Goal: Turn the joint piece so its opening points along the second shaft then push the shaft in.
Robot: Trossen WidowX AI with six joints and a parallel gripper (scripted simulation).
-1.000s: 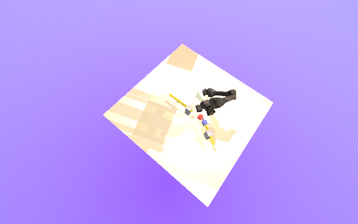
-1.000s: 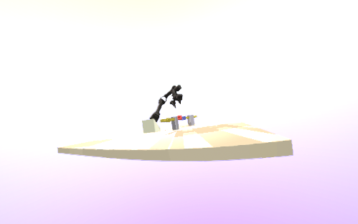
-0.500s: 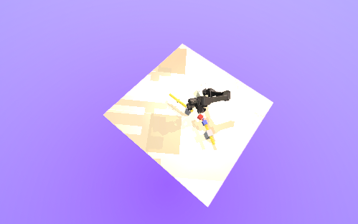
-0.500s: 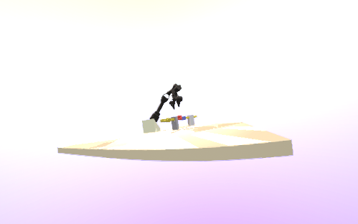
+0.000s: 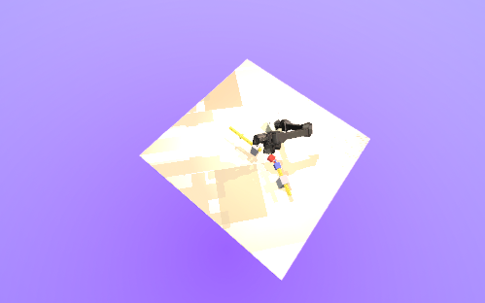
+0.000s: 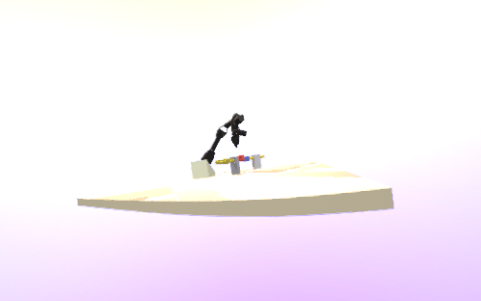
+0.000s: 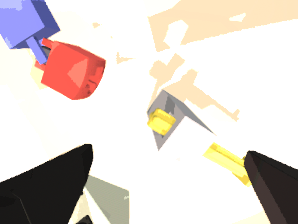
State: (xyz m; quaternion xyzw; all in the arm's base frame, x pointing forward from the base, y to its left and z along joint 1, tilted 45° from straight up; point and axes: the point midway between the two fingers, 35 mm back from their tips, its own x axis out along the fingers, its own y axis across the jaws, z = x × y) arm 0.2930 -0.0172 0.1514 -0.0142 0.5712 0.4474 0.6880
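The red joint piece (image 5: 271,158) (image 6: 241,158) (image 7: 72,72) hangs on the blue hinge part (image 5: 277,165) (image 6: 247,158) (image 7: 27,20) at the end of the first yellow shaft (image 5: 288,190), held by its block (image 5: 283,181) (image 6: 256,161). Its open face is turned roughly toward the second shaft's near end, with a gap between. The second yellow shaft (image 5: 237,133) (image 6: 223,161) (image 7: 227,162) passes through its own block (image 5: 255,151) (image 6: 234,165). My gripper (image 6: 235,146) (image 7: 171,155) is open and empty above the second block and shaft, touching neither. The socket's inside is hard to see.
The pale robot base (image 6: 201,169) stands on the table (image 5: 274,257) (image 6: 286,185), beside the shafts. The black arm (image 5: 291,133) (image 6: 215,144) reaches over from it. Tan shadows and patches cross the bright table top.
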